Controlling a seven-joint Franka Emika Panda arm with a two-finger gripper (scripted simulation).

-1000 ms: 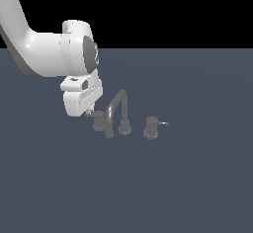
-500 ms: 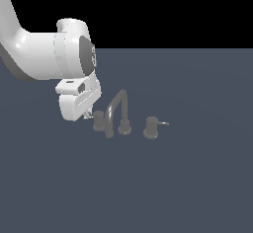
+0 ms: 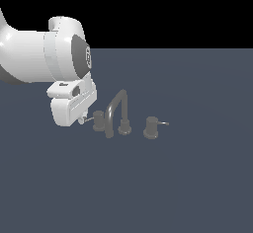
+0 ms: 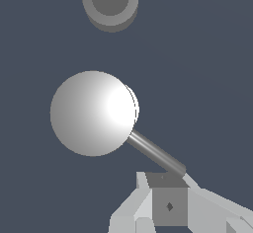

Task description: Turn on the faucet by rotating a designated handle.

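The faucet (image 3: 122, 109) is a dull-grey tap set with an arched spout on the dark floor. The handle (image 3: 99, 120) is the knob next to the spout's down-curved outlet; its thin lever rod points to the exterior view's left. In the wrist view the handle (image 4: 94, 112) is a round top with the rod (image 4: 157, 154) running out to my gripper (image 4: 168, 193). My gripper (image 3: 83, 121) is shut and empty, and its tip is at the rod's free end. The twin knob (image 3: 151, 127) stands apart on the exterior view's right.
The spout's base shows as a grey disc beyond the handle in the wrist view. My white arm (image 3: 44, 59) fills the exterior view's upper left. The floor (image 3: 188, 177) is plain dark grey.
My arm and hand have shifted slightly to the exterior view's left and a little lower beside the handle. The faucet and its knobs look unchanged.
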